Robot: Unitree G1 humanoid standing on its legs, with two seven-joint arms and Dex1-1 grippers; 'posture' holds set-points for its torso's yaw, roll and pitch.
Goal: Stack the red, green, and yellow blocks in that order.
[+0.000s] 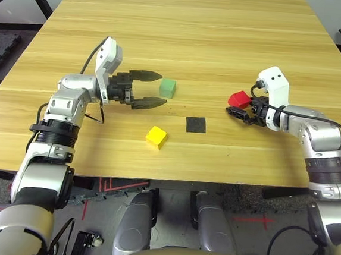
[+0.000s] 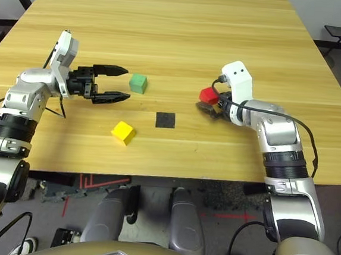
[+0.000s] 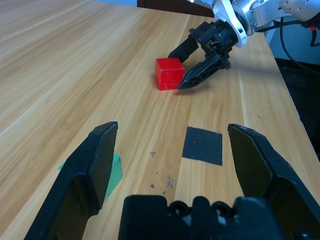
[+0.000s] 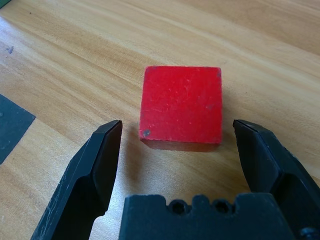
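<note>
Right end effector (image 4: 177, 125) spread, holding nothing | red block (image 4: 181, 104) on table (image 1: 227, 25) ahead of its fingers | likely lined up so both sides can be gripped | probably the stack's base

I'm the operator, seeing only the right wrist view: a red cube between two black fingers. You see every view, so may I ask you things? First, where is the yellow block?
Observer: The yellow block lies on the table, nearer the robot than the black square patch and to the patch's left.
Operator: And the other robot hand, what's that doing?
Observer: The left gripper stands open beside the green block, holding nothing.
Operator: I only catch a green corner. Is anything stacked on that one?
Observer: No, its top is bare.
</note>
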